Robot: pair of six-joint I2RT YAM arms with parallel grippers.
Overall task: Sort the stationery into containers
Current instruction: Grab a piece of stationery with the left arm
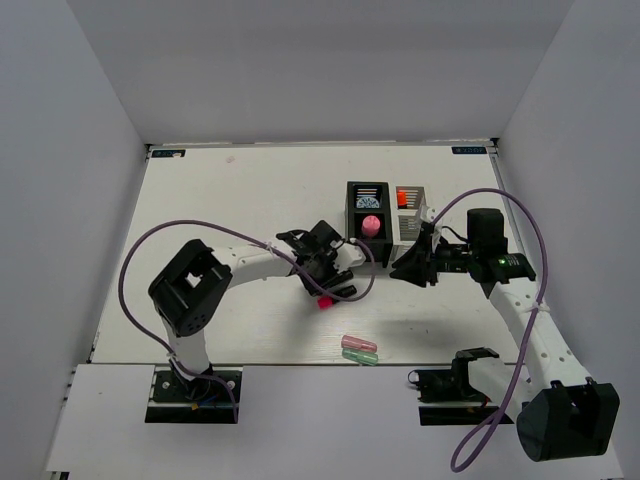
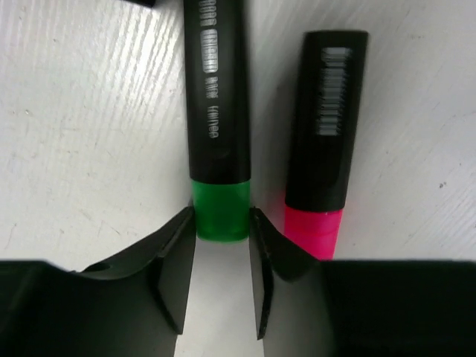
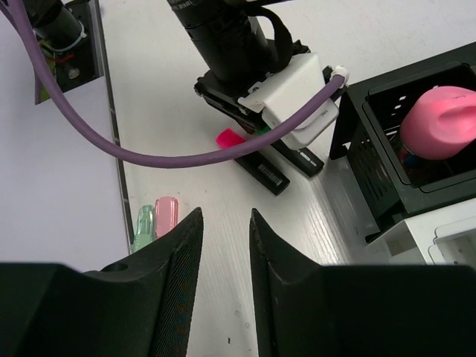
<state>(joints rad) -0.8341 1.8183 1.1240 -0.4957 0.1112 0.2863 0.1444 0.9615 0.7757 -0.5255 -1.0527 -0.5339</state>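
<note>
My left gripper (image 2: 221, 217) is low over the table, its two fingertips pressed against the green cap of a black marker (image 2: 217, 111) that lies flat. A pink-capped black marker (image 2: 321, 149) lies right beside it, untouched. In the top view the left gripper (image 1: 335, 283) is mid-table, with the pink cap (image 1: 325, 301) showing. My right gripper (image 1: 412, 265) hovers open and empty in front of the bins. The black bin (image 1: 352, 208) holds a pink piece (image 1: 370, 225). The white bin (image 1: 417, 226) holds an orange-capped marker (image 1: 403, 198). Pastel pink (image 1: 357, 344) and green (image 1: 364, 356) pieces lie near the front.
The right wrist view shows the left wrist (image 3: 253, 67) and its purple cable (image 3: 149, 152) over the two markers, the pastel pieces (image 3: 165, 216) left of the right gripper (image 3: 225, 219), and the black bin (image 3: 372, 178) to its right. White walls enclose the table.
</note>
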